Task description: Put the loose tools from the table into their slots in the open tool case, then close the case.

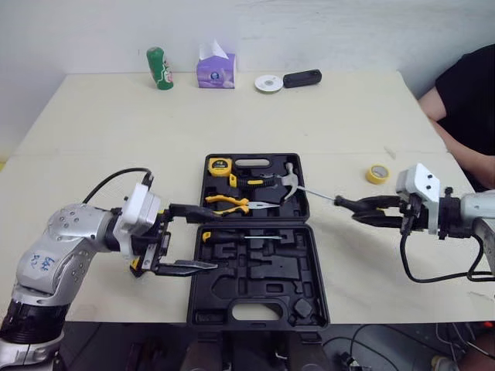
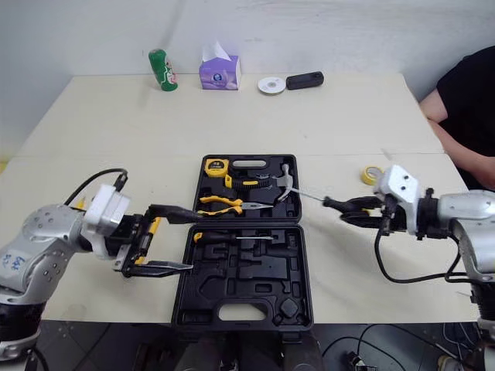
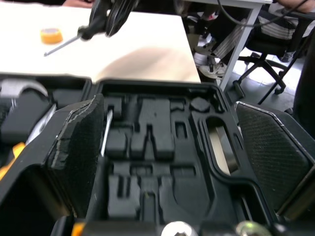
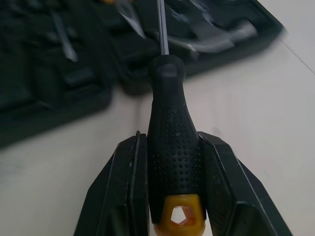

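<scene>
While the right gripper (image 1: 363,210) is clamped on a black-handled screwdriver (image 1: 319,194), the job looks maybe two-thirds done to me. From the head cameras, the tool case (image 1: 263,278) lies open just ahead of that gripper, with the screwdriver's tip reaching over the case's edge next to the hammer (image 1: 288,182). The tape measure (image 1: 220,165), pliers (image 1: 228,203) and a second screwdriver (image 1: 232,236) are already seated. The left gripper (image 1: 216,238) hangs over the other side of the case, fingers spread wide and holding nothing. A yellow tape roll (image 1: 377,173) sits on the table close beside the right gripper; no idea if it has a slot.

Left wrist cam: the wide-apart pads (image 3: 78,142) frame the empty moulded slots right under and ahead of them, so there's plenty of room left.

Right wrist cam: both fingers (image 4: 123,191) squeeze the dimpled handle near its yellow end cap, shaft pointing straight ahead at the case.

What's left, I'd guess: seat this screwdriver and the loose yellow tools by the left gripper, then fold the case shut, which isn't done yet.
</scene>
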{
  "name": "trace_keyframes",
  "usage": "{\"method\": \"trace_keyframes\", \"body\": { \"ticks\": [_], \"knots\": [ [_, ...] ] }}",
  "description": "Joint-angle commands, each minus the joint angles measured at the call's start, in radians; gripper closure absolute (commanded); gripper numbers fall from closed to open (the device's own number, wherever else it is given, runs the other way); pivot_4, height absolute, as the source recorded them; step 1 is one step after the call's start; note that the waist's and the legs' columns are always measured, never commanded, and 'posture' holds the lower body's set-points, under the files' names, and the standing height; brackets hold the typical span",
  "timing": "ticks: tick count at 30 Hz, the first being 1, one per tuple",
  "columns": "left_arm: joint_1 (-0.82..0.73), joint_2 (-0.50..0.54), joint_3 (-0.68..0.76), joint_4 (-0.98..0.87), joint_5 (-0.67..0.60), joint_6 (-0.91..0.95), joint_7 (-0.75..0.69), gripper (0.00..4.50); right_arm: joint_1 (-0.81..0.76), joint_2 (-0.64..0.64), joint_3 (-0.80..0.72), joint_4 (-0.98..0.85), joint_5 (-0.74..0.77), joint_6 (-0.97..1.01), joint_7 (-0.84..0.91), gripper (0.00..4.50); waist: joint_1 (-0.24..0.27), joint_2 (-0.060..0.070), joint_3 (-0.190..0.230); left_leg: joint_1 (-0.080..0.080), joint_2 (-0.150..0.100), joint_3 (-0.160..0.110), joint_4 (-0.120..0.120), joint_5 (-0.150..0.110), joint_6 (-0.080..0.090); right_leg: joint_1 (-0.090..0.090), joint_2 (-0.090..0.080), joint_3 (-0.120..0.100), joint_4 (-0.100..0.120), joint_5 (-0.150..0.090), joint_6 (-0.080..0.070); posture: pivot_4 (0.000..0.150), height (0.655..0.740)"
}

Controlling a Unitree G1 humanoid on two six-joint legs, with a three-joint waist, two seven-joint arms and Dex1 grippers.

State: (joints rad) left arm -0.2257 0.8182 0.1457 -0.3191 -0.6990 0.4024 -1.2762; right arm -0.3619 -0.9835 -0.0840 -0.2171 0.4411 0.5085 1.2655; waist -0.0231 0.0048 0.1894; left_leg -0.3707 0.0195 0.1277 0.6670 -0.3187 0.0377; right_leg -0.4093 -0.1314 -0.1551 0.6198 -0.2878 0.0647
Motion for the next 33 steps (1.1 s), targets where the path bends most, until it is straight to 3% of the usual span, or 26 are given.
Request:
{"method": "trace_keyframes", "body": {
  "ticks": [1,6,10,16,33],
  "knots": [
    [0.027,0.046,0.074,-0.001,-0.013,-0.001,-0.010,0.00,-0.036,0.005,0.039,-0.156,0.049,0.102,-0.049,3.49,0.003,0.000,0.000,-0.001,0.000,-0.001,0.000,0.000,0.000,0.000,0.000,0.000,0.000,0.000,0.000,0.150,0.7400],
    [0.073,0.088,0.089,0.012,0.014,-0.016,-0.031,0.00,-0.126,0.040,0.105,-0.257,0.119,0.258,-0.107,3.49,0.019,0.000,0.000,-0.002,0.000,-0.001,0.000,-0.003,0.000,-0.001,-0.001,-0.001,-0.001,0.000,0.000,0.150,0.7400],
    [0.091,0.100,0.076,0.028,0.043,-0.028,-0.047,0.00,-0.199,0.005,0.244,-0.307,0.092,0.350,-0.092,3.49,0.023,0.000,0.000,-0.003,-0.001,-0.001,0.000,-0.003,0.001,-0.001,-0.002,-0.002,-0.002,0.000,0.000,0.150,0.7400],
    [0.129,0.092,0.069,-0.003,0.051,-0.029,-0.033,0.00,-0.214,0.052,0.361,-0.407,0.094,0.489,-0.200,3.49,0.020,0.000,0.000,-0.003,0.000,-0.002,0.000,-0.003,0.001,-0.002,-0.002,-0.002,-0.002,0.000,0.000,0.150,0.7400],
    [0.160,0.099,0.077,-0.006,0.053,-0.045,-0.031,0.00,-0.231,0.042,0.461,-0.353,-0.036,0.449,-0.241,3.49,0.020,-0.001,0.000,-0.004,0.000,-0.002,0.000,-0.004,0.001,-0.002,-0.001,-0.003,-0.002,0.000,0.000,0.150,0.7400]
  ]
}}
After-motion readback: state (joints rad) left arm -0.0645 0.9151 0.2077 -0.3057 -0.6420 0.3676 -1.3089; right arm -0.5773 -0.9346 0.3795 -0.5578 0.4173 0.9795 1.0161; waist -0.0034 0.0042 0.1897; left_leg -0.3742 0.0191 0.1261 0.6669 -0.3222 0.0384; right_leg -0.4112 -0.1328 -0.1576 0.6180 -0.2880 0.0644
